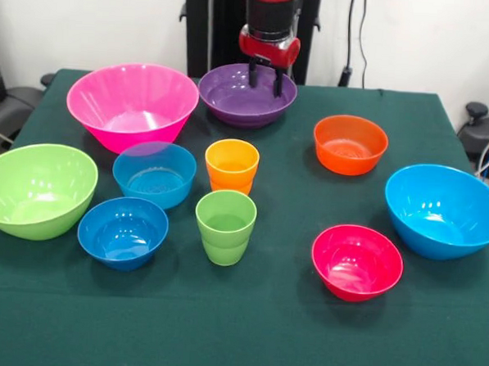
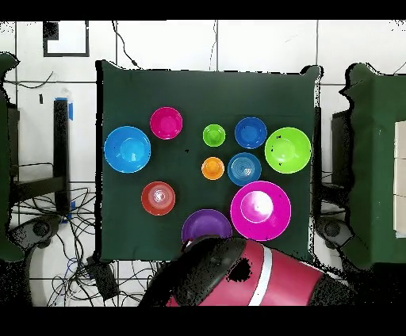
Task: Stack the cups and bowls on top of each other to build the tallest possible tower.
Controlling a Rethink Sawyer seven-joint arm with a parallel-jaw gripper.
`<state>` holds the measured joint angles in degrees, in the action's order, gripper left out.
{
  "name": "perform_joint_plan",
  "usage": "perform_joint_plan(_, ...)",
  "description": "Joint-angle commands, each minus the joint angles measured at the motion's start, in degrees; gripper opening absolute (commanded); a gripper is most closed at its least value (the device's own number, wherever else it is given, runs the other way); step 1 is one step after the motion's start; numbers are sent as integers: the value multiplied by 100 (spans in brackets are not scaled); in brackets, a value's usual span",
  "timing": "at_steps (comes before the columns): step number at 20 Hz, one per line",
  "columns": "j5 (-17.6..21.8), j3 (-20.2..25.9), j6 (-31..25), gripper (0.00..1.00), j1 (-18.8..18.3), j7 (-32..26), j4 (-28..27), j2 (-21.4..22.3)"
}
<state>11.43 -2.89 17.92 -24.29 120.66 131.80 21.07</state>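
Observation:
My gripper point(image 1: 265, 86) hangs open and empty over the purple bowl point(image 1: 247, 97) at the table's far edge, its tips just inside the rim. In the overhead view the arm point(image 2: 238, 273) hides it and part of the purple bowl point(image 2: 204, 224). The big pink bowl point(image 1: 132, 105) stands left of the purple one. The orange cup point(image 1: 231, 166) and lime green cup point(image 1: 225, 226) stand upright mid-table. Around them sit the teal bowl point(image 1: 154, 174), dark blue bowl point(image 1: 123, 232), lime green bowl point(image 1: 37, 190), orange bowl point(image 1: 350, 144), red-pink bowl point(image 1: 357, 262) and sky blue bowl point(image 1: 445, 211). No tower shows; every piece stands alone.
A dark green cloth point(image 1: 253, 331) covers the table. The robot's black pedestal point(image 1: 212, 25) stands behind the purple bowl. Cables and black stands point(image 2: 47, 198) lie on the floor beside the table.

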Motion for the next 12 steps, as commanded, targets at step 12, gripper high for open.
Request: perform_joint_plan(12,-48,922,-119,100,-287,1033,354,422)
